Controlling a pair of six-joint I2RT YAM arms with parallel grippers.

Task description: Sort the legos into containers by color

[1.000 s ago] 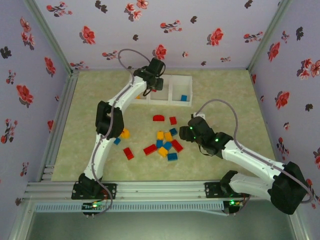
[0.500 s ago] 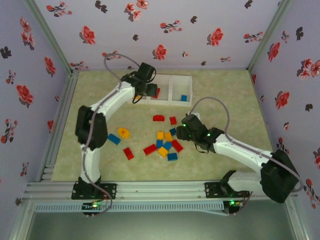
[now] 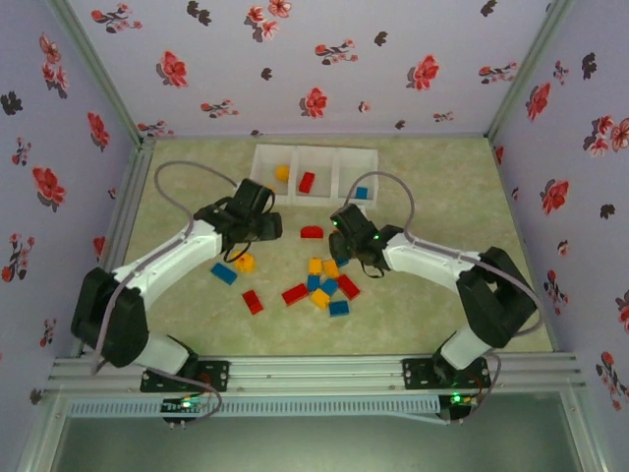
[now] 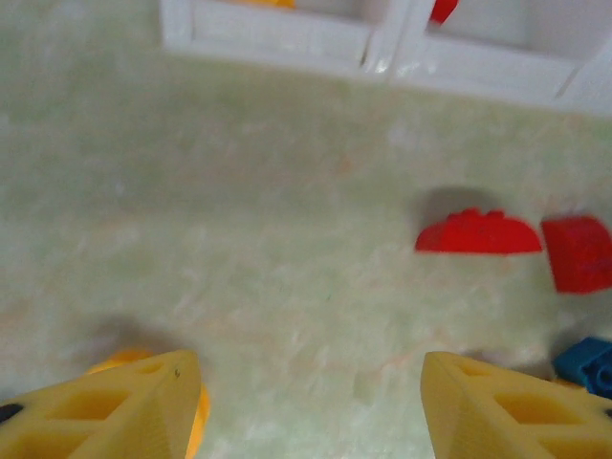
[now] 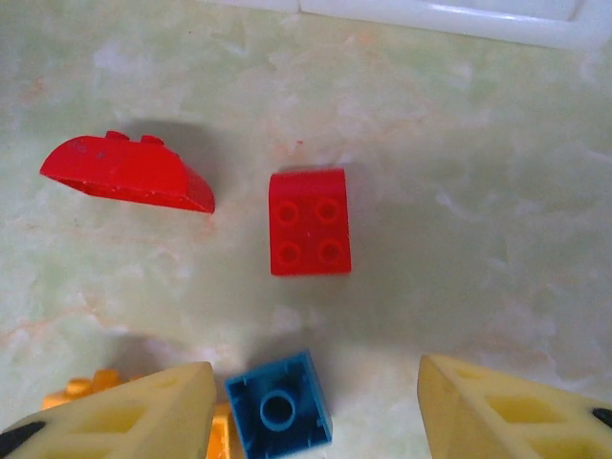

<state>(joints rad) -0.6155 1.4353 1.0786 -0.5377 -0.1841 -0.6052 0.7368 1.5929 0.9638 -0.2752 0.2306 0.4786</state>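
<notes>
The containers (image 3: 316,202) stand in a row at the back: an orange lego (image 3: 282,173) in the left one, a red lego (image 3: 306,182) in the middle, a blue lego (image 3: 362,193) in the right. Loose legos lie mid-table, among them a red arch (image 3: 312,232). My right gripper (image 5: 316,382) is open low over an upside-down blue brick (image 5: 279,411), which lies between the fingers beside the left one. A red square brick (image 5: 309,222) lies just ahead. My left gripper (image 4: 311,402) is open over bare mat, with an orange brick (image 4: 196,421) by its left finger.
More red, orange and blue bricks cluster around (image 3: 329,287), with a blue brick (image 3: 223,273) and a red brick (image 3: 253,301) further left. Flowered walls close in the mat. The containers' front wall (image 4: 287,38) stands ahead of the left gripper.
The left arm has pulled back from the containers to the mat's left middle and its jaws have opened. The right gripper has moved up-left over the brick cluster and its jaws have narrowed.
</notes>
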